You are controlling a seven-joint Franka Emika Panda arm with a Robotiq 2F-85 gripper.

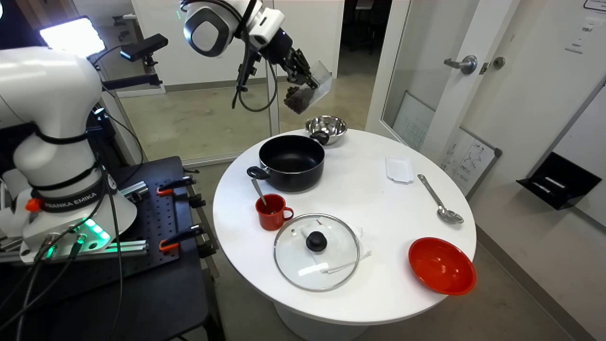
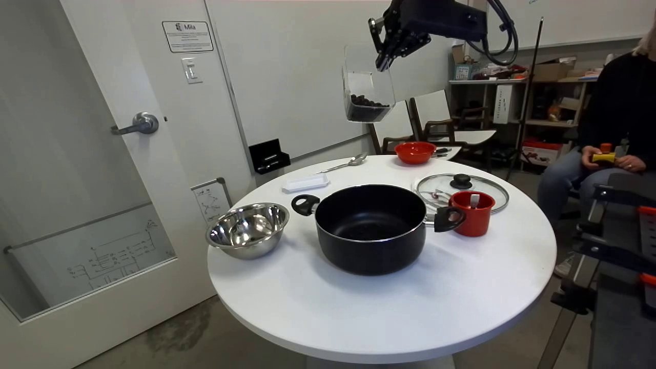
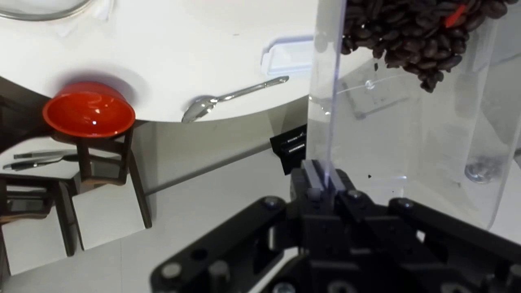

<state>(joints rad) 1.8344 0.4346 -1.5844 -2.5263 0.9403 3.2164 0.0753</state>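
Gripper (image 3: 323, 177) drawn narrow, one wall of a clear plastic container (image 2: 365, 82) pinched between its fingers. Container is held aloft, tilted, well apart from the round white table (image 2: 359, 312). In an exterior view its long axis is set roughly from 1 to 7 o'clock, dark coffee beans (image 1: 297, 99) bunched at the low end, between 7 and 8 o'clock from the fingertips. In the wrist view the beans are seen at 1 o'clock.

Key relation, as judged: container against what stands below. Black two-handled pot (image 2: 371, 256), uncovered, is seen at 6 o'clock from the gripper in an exterior view, its handles lined up about 9 to 3. Stainless steel bowl (image 2: 256, 249) is seen at 7 o'clock, near the pot; red mug (image 2: 470, 225) at 5. Whether the pot's mouth is directly beneath the container cannot be told.

Glass lid (image 1: 316, 241) is laid beside the mug. In the wrist view, metal spoon (image 3: 230, 96) at 10 o'clock, red bowl (image 3: 89, 112) between 9 and 10.
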